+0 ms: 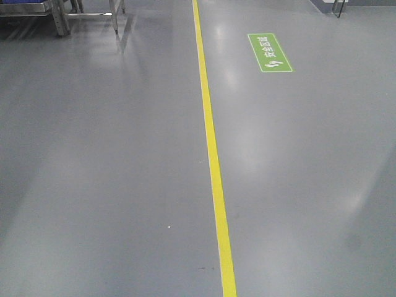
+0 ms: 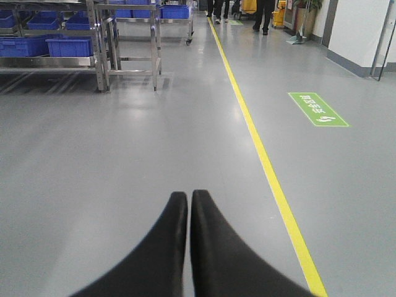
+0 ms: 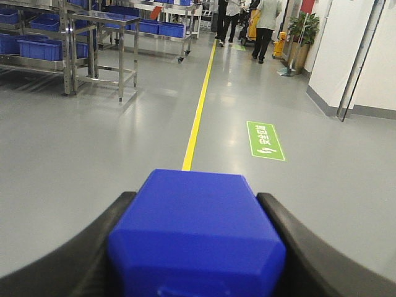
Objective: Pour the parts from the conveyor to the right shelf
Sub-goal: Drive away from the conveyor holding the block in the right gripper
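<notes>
right shelf [image 2: 97, 49]: far left and well ahead across the floor [image 1: 93, 185]; blue bins [image 2: 69, 46] sit on its levels.
left end effector [image 2: 189, 199]: closed tip to tip with nothing between, pointing out over bare floor.
yellow line [image 1: 213, 167]: runs straight ahead at mid-frame, with the right shelf left of it.
bright-blue block [image 3: 197, 238]: fills the bottom of the right wrist view, carried off the floor and well short of the right shelf. The conveyor is in no view.
right end effector [image 3: 195, 207]: clamped on the bright-blue block, one black finger against each side face.
handling: I judge it rigid moulded plastic, light and not fragile. The smooth glossy faces could slide under a loose squeeze. A round stud is partly visible at the bottom edge.
grip point: the flat opposite side faces, as held now. The chamfered corners look like poor seats.
green floor marker [image 1: 270, 52]: right of the yellow line.
front view: shows the floor, line, marker and steel legs in the top-left corner, but no end effector and no block.
left wrist view: clearest look at the bins, but no block.
right wrist view: the only one showing the block and the grip. It also shows people [image 3: 263, 25] walking far down the aisle.
</notes>
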Controlling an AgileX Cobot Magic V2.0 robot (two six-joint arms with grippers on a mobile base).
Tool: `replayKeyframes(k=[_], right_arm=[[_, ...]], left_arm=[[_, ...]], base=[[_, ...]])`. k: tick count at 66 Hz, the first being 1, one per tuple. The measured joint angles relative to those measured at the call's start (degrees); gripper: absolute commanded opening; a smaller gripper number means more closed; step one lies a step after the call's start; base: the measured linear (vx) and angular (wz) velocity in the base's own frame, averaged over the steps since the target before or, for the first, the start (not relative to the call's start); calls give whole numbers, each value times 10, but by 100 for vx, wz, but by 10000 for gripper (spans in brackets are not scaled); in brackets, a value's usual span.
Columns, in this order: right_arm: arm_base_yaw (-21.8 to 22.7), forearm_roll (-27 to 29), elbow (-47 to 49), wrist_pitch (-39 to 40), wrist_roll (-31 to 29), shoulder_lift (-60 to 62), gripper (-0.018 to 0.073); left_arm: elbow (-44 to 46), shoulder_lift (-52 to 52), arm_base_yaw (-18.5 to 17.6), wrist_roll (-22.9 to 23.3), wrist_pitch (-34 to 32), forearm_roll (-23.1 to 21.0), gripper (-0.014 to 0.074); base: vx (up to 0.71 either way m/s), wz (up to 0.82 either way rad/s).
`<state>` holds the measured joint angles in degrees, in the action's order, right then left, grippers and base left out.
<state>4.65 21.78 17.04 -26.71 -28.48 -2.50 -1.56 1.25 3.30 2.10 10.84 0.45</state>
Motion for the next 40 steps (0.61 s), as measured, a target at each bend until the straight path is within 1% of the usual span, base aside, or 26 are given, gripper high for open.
replayKeyframes(k=[9, 21, 40], right_arm=[[0, 0, 0, 0, 0, 0, -5], [0, 0, 0, 0, 0, 0, -5], [0, 0, 0, 0, 0, 0, -5]], left_arm=[[0, 0, 0, 0, 0, 0, -6], [0, 0, 0, 0, 0, 0, -6], [0, 0, 0, 0, 0, 0, -6]], base=[[12, -10], [20, -24], [33, -21]])
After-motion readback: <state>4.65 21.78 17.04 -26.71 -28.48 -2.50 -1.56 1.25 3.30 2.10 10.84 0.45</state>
